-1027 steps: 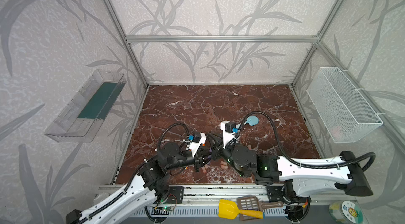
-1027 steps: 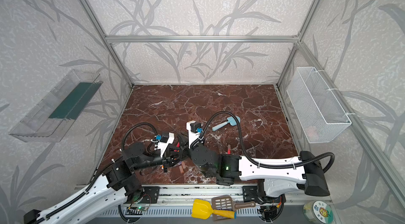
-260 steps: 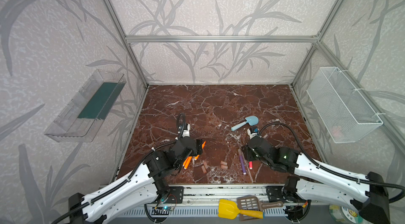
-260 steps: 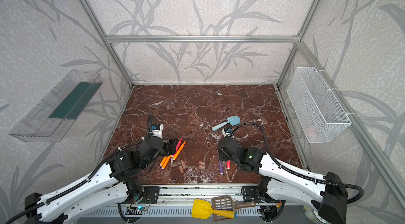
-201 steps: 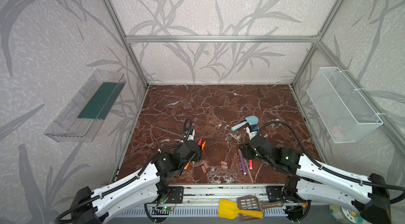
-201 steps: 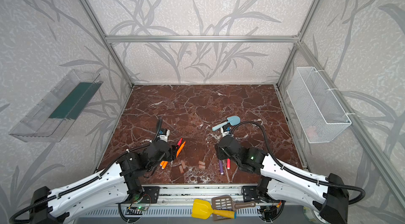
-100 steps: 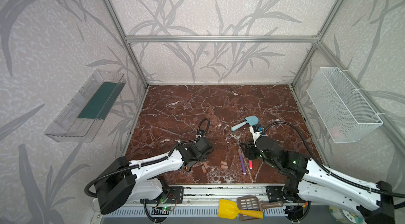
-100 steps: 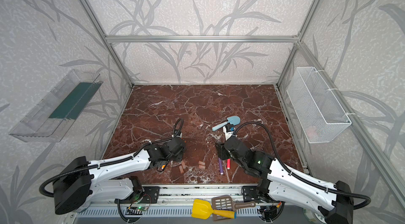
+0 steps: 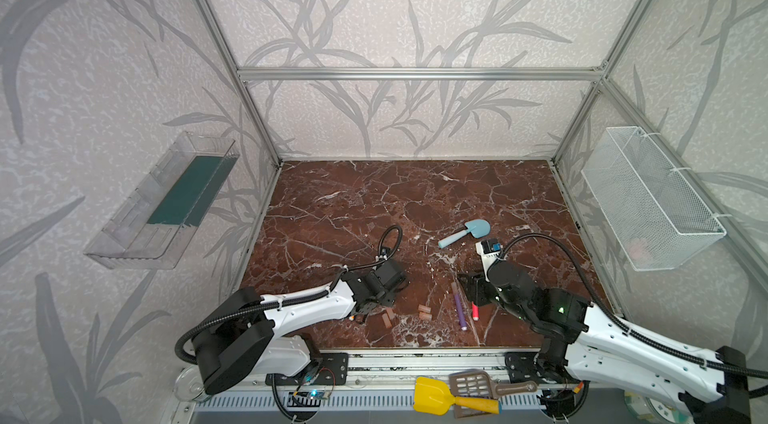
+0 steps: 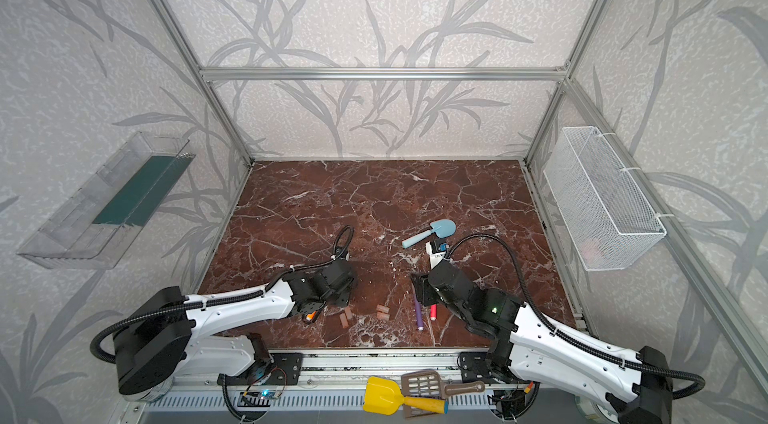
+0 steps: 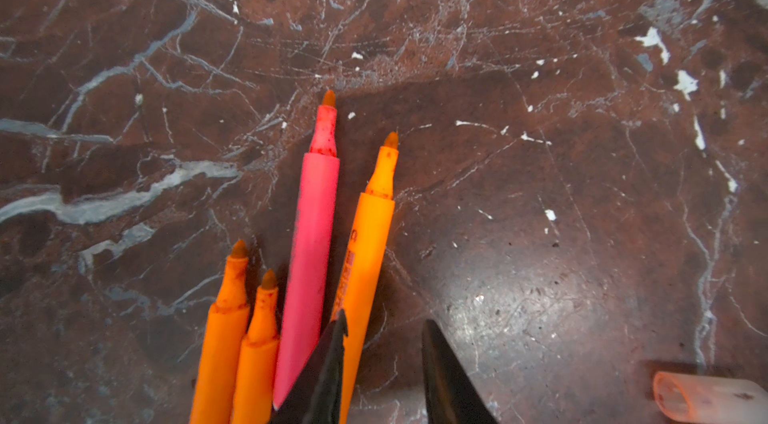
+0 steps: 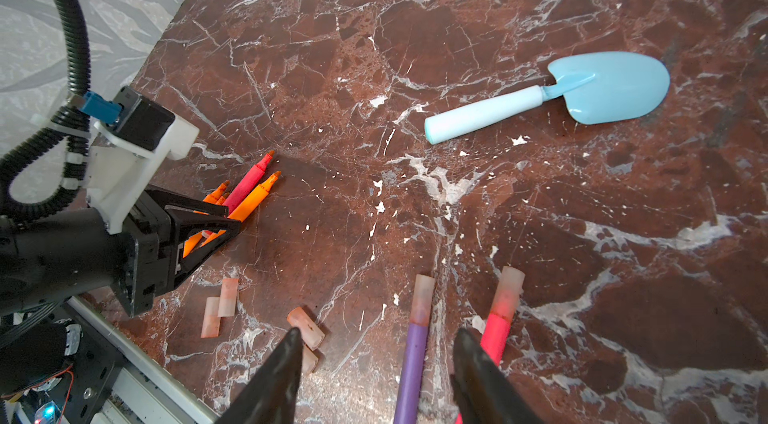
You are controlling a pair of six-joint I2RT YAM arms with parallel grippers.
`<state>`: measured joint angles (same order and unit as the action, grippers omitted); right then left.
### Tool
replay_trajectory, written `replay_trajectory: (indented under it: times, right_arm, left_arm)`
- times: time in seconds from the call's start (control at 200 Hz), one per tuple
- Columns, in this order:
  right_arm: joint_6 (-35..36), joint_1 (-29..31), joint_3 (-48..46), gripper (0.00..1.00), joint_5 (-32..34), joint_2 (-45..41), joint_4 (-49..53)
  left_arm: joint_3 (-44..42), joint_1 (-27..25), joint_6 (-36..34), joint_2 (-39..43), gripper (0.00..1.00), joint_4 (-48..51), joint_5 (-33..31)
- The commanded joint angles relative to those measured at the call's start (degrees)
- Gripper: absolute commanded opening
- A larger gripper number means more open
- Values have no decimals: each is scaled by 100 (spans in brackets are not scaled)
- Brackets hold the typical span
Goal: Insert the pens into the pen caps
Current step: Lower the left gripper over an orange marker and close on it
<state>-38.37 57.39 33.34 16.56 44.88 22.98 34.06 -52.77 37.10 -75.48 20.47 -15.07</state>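
A: Start with the big things. Where did the arms stand over the worktop (image 9: 374, 202)?

B: Both were low at the bottom of a top view, the left arm at lower left and the right arm at lower right. The blue shovel (image 9: 478, 229) lay apart above them, no part of the job.

A: And the claws?

B: The left claw (image 11: 385, 330) sat at the bottom edge of its wrist view. Its fingers were a little apart with mostly bare stone in the gap, clamped on nothing I could see. One finger overlapped the pink pen (image 11: 313, 235) and the long orange pen (image 11: 368, 243). Two more orange pens (image 11: 224, 339) lay close beside them, and all four were uncapped.

A: The right one?

B: The right claw (image 12: 376, 332) stood wide apart and empty at the bottom of its wrist view. The purple pen (image 12: 413, 355) ran between its fingers and the red pen (image 12: 496, 330) lay just outside. Both already wore caps.

A: What could go wrong?

B: I'd judge the bundle the trouble. The pens lay so close that a squeeze there might catch two or push them askew. The four loose caps (image 12: 226, 297) lay in touching pairs at lower left. They were round and small, so a grab at one might roll its neighbour.
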Motion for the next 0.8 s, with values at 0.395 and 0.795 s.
replay_trajectory:
  times: [0.395, 0.795]
  right_arm:
    - [-197, 35, -163, 57, -54, -520, 470]
    - [-197, 28, -214, 57, -189, -597, 459]
  left_arm:
    - [-100, -5, 227, -139, 41, 63, -323]
    - [-51, -16, 306, -576, 36, -84, -132]
